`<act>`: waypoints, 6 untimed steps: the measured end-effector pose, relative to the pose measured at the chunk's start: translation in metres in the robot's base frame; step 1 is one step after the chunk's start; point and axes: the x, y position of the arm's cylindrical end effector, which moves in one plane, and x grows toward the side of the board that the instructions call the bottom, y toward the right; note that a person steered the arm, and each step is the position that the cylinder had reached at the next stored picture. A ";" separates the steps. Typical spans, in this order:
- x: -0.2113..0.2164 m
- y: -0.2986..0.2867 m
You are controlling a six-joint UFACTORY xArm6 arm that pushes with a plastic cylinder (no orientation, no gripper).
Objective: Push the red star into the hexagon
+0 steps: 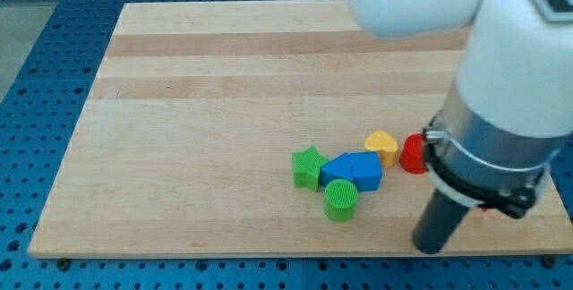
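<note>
A red block (412,154) lies at the view's lower right, its right side hidden behind the arm; I cannot make out its shape. A sliver of red (484,206) shows under the arm's collar. Left of the red block are a yellow heart (382,146) and two touching blue blocks: the left one (337,170) has a triangular outline and the right one (366,170) looks boxy. My tip (431,249) is on the board below and slightly right of the red block, and apart from all blocks.
A green star (307,166) touches the left blue block. A green cylinder (340,200) sits just below the blue blocks. The board's bottom edge (269,252) runs close under my tip. The white arm body fills the view's upper right.
</note>
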 end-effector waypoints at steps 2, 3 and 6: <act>-0.020 0.099; -0.048 0.059; -0.070 -0.040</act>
